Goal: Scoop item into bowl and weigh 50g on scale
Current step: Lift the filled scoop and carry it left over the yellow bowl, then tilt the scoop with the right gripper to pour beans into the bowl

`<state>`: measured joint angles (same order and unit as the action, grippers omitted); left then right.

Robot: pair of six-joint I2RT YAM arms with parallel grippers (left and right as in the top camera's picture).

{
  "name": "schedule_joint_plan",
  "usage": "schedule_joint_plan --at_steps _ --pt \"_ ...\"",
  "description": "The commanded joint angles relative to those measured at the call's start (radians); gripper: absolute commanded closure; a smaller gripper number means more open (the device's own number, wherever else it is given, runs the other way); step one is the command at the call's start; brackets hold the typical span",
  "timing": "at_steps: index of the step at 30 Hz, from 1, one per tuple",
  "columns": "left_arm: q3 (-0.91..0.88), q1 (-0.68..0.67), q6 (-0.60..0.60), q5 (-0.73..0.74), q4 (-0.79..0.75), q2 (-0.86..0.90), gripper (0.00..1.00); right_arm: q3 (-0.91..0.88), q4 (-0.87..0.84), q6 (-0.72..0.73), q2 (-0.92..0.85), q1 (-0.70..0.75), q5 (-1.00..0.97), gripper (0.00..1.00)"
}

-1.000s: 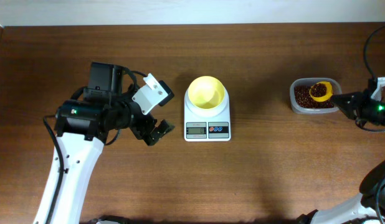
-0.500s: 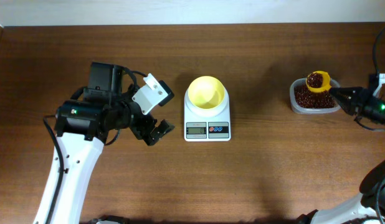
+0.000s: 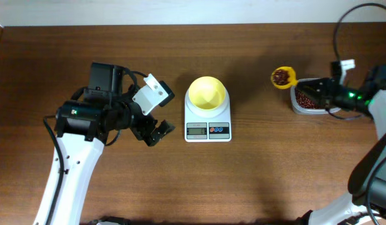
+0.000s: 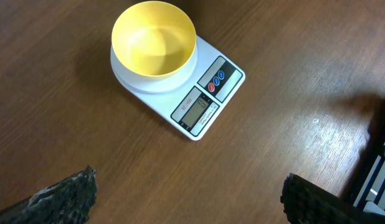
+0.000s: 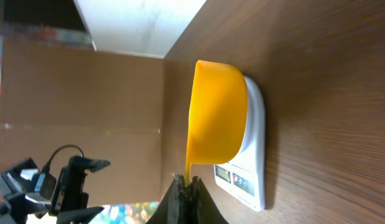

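Observation:
The pale yellow bowl (image 3: 207,92) stands empty on the white scale (image 3: 207,129) at mid-table; both also show in the left wrist view, bowl (image 4: 154,38) on scale (image 4: 208,99). My right gripper (image 3: 316,87) is shut on the handle of a yellow scoop (image 3: 283,77) full of reddish-brown beans (image 3: 280,76), held in the air between the scale and the clear tub (image 3: 297,105). In the right wrist view the scoop (image 5: 217,118) hides the bowl, with the scale (image 5: 255,168) behind and the gripper (image 5: 187,186) below. My left gripper (image 3: 157,131) is open and empty, left of the scale (image 4: 189,205).
The clear tub holds more beans (image 3: 307,95) at the right side of the table. The left arm's body (image 3: 99,112) lies left of the scale. A pale wall runs along the table's far edge (image 3: 193,12).
My right gripper lifted the scoop, now filled with beans, out of the tub and carried it left toward the scale. The left arm has not moved.

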<state>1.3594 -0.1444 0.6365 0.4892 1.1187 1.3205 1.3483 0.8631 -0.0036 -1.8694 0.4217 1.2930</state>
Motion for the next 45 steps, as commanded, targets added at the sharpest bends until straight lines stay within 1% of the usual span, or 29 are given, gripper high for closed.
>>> schedule_joint_plan --at_steps 1,5,10,13,17,24,28,33,37,39,41,42,45 --pt "-0.003 0.003 0.016 0.0 0.002 0.005 0.01 -0.003 -0.007 -0.014 -0.007 -0.081 0.068 0.96" --pt "-0.003 0.003 0.016 0.0 0.002 0.005 0.01 -0.003 -0.024 0.004 -0.007 -0.181 0.068 0.96" --pt "-0.003 0.003 0.016 0.0 0.002 0.005 0.01 -0.003 -0.158 0.133 -0.007 -0.281 0.068 0.96" --pt "-0.003 0.003 0.016 0.0 0.002 0.005 0.01 -0.003 -0.203 0.172 -0.007 -0.329 0.064 0.96" --pt "-0.003 0.003 0.016 0.0 0.002 0.005 0.01 -0.003 -0.245 0.182 -0.007 -0.389 0.057 0.96" --pt "-0.003 0.003 0.016 0.0 0.002 0.005 0.01 -0.003 -0.263 0.181 -0.007 -0.423 -0.019 0.96" --pt "-0.003 0.003 0.016 0.0 0.002 0.005 0.01 -0.003 -0.31 0.18 -0.007 -0.425 -0.051 0.96" --pt "-0.003 0.003 0.016 0.0 0.002 0.005 0.01 -0.003 -0.33 0.176 -0.007 -0.472 -0.208 0.96" --pt "-0.003 0.003 0.016 0.0 0.002 0.005 0.01 -0.003 -0.346 0.142 -0.007 -0.508 -0.216 0.96" --pt "-0.003 0.003 0.016 0.0 0.002 0.005 0.01 -0.003 -0.348 0.108 -0.007 -0.523 -0.293 0.96" --pt "-0.003 0.003 0.016 0.0 0.002 0.005 0.01 -0.003 -0.348 0.104 -0.007 -0.535 -0.348 0.96" --pt "-0.003 0.003 0.016 0.0 0.002 0.005 0.01 -0.003 -0.35 0.066 -0.007 -0.545 -0.348 0.96" --pt "-0.003 0.003 0.016 0.0 0.002 0.005 0.01 -0.003 -0.355 0.027 -0.007 -0.563 -0.348 0.96"
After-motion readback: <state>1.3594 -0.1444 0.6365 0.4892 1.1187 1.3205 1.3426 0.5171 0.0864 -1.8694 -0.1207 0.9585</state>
